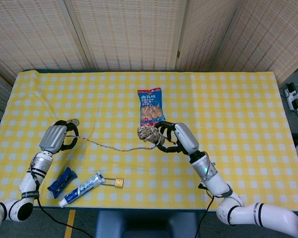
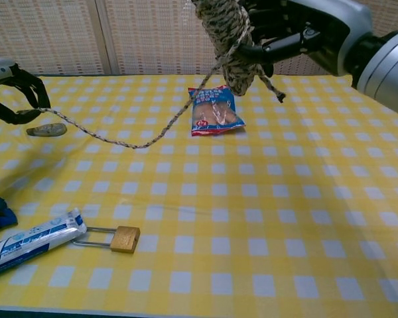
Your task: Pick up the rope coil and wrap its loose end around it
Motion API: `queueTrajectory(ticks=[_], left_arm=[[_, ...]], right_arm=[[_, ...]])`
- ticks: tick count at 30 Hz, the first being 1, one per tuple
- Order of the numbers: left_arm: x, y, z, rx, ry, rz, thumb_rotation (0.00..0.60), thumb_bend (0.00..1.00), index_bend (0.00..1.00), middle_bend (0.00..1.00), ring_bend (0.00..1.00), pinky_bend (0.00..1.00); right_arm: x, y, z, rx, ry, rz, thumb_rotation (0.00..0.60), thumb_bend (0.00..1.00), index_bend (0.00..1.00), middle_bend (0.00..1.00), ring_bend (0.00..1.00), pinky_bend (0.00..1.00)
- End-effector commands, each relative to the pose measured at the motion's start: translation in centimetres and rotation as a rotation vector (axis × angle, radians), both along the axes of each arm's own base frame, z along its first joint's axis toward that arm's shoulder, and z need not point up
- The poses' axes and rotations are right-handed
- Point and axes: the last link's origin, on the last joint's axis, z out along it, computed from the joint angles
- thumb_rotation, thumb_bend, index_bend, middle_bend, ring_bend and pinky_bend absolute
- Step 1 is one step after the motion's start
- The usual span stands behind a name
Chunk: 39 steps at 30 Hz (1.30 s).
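Note:
My right hand [image 1: 175, 139] [image 2: 282, 36] holds the speckled rope coil [image 1: 148, 134] [image 2: 229, 43] up off the yellow checked table [image 1: 228, 109]. The coil stands roughly upright in the chest view, and a short tail hangs off its right side. The loose end [image 1: 111, 147] [image 2: 129, 141] sags in a slack curve leftward from the coil. My left hand [image 1: 59, 138] [image 2: 10, 93] pinches the far tip of that loose end, raised above the table's left side.
A blue-and-red snack packet [image 1: 150, 105] [image 2: 214, 109] lies behind the coil. A toothpaste tube [image 1: 82, 189] [image 2: 26, 242], a brass padlock [image 1: 115, 182] [image 2: 123, 238] and a blue wrapper [image 1: 62, 179] lie near the front left. A small grey object [image 2: 46, 130] sits by my left hand.

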Motion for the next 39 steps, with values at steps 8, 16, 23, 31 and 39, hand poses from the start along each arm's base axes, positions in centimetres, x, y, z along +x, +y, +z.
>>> queueTrajectory(ticks=[8, 16, 23, 31, 39], left_arm=[[5.9, 1.7, 0.9, 0.066, 0.077, -0.181, 0.600, 0.55, 0.64, 0.39, 0.35, 0.21], [11.2, 1.0, 0.1, 0.072, 0.026, -0.308, 0.600, 0.55, 0.63, 0.37, 0.30, 0.21], [14.8, -0.4, -0.5, 0.052, -0.045, -0.406, 0.600, 0.55, 0.62, 0.36, 0.28, 0.21], [16.8, -2.2, -0.6, -0.003, -0.146, -0.463, 0.600, 0.55, 0.63, 0.35, 0.27, 0.21], [16.7, -4.5, -0.5, -0.057, -0.236, -0.489, 0.600, 0.56, 0.63, 0.35, 0.27, 0.21]], right_arm=[[0.5, 2.0, -1.9, 0.169, 0.166, 0.079, 0.600, 0.69, 0.90, 0.74, 0.77, 0.69], [2.5, 2.7, -4.8, 0.270, 0.219, 0.054, 0.600, 0.69, 0.90, 0.74, 0.79, 0.70], [3.7, 2.7, -7.4, 0.320, 0.225, -0.006, 0.600, 0.69, 0.90, 0.74, 0.78, 0.70], [4.8, 2.0, -9.2, 0.359, 0.172, -0.102, 0.600, 0.69, 0.90, 0.74, 0.78, 0.70], [5.1, 0.5, -10.3, 0.369, 0.042, -0.243, 0.600, 0.69, 0.90, 0.74, 0.79, 0.70]])
